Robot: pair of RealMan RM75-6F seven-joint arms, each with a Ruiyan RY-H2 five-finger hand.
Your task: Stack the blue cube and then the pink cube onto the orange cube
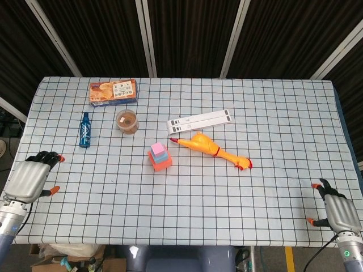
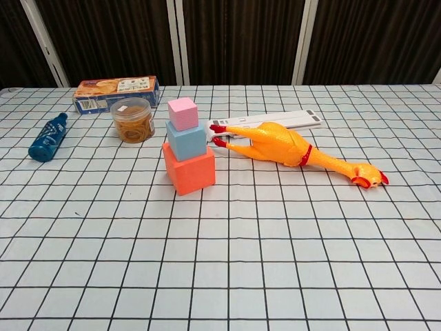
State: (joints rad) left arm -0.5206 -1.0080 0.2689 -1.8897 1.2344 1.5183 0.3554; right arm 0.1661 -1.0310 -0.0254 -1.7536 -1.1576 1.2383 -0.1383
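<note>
The orange cube (image 2: pixel 189 169) stands on the table with the blue cube (image 2: pixel 186 140) on top of it and the pink cube (image 2: pixel 182 114) on top of that. The same stack (image 1: pixel 160 156) shows near the table's middle in the head view. My left hand (image 1: pixel 31 178) hangs at the table's front left corner, far from the stack, fingers apart and holding nothing. Over at the front right corner, my right hand (image 1: pixel 337 211) is likewise empty with fingers spread. Neither hand appears in the chest view.
A rubber chicken (image 2: pixel 293 150) lies right of the stack, with a white power strip (image 2: pixel 275 121) behind it. A jar (image 2: pixel 133 119), a blue bottle (image 2: pixel 48 136) and a snack box (image 2: pixel 117 93) sit to the back left.
</note>
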